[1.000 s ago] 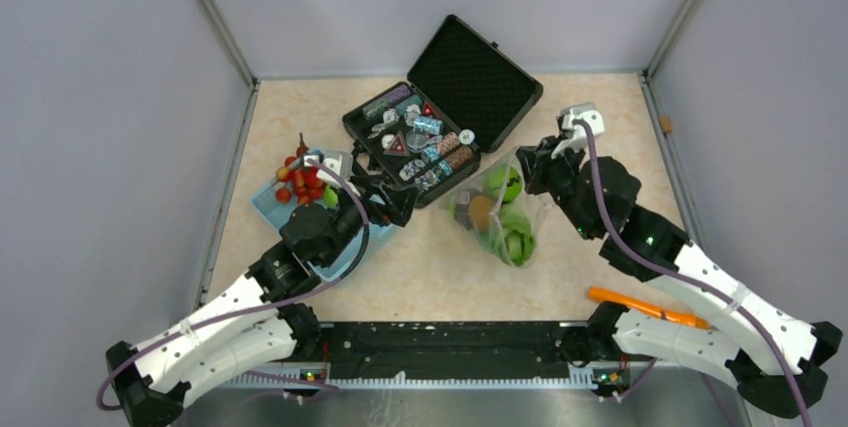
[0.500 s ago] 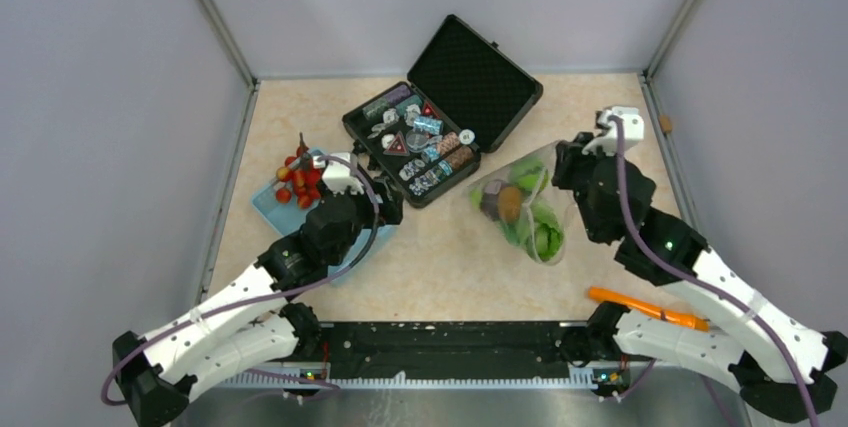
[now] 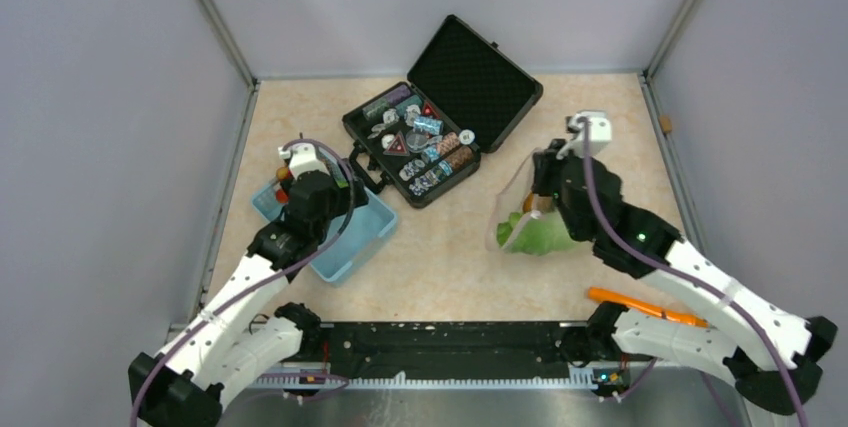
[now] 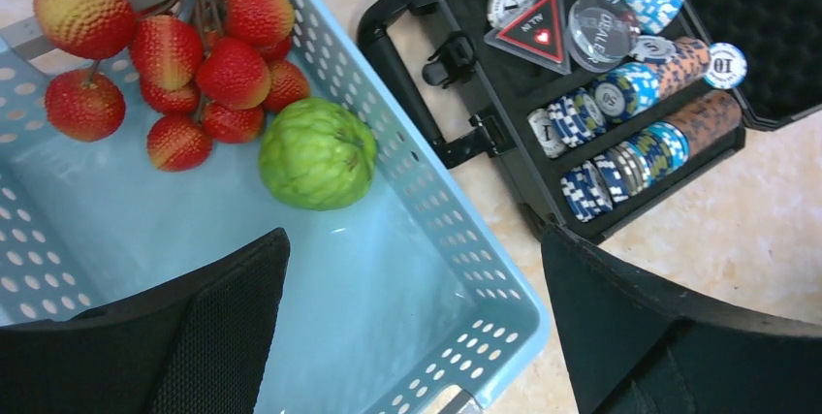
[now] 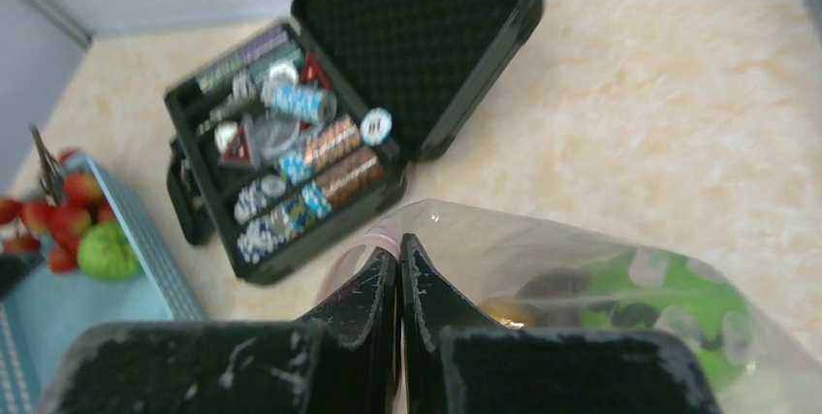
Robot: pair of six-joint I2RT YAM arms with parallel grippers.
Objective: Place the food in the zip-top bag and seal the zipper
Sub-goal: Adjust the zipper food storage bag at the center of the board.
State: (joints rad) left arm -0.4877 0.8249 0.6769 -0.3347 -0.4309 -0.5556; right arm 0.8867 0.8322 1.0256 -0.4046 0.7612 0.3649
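Observation:
The zip-top bag (image 3: 522, 230) lies right of the middle, with green pieces, an orange and a dark piece showing through it (image 5: 669, 298). My right gripper (image 5: 399, 251) is shut on the bag's mouth at the pink zipper strip (image 5: 373, 239); in the top view the gripper (image 3: 545, 195) holds that edge up. My left gripper (image 4: 417, 322) is open and empty over the light blue basket (image 4: 465, 239). In the basket lie the red lychees and a green custard apple (image 4: 317, 153). In the top view the left gripper (image 3: 335, 187) hides most of them.
An open black case (image 3: 430, 137) of chips and trinkets stands at the back middle, between basket and bag; it also shows in the left wrist view (image 4: 601, 113) and the right wrist view (image 5: 320, 143). An orange tool (image 3: 640, 305) lies near the right arm's base.
My right gripper carried the bag's mouth right, then back a little, and the bag now bunches under it. My left gripper drew back to the left over the basket.

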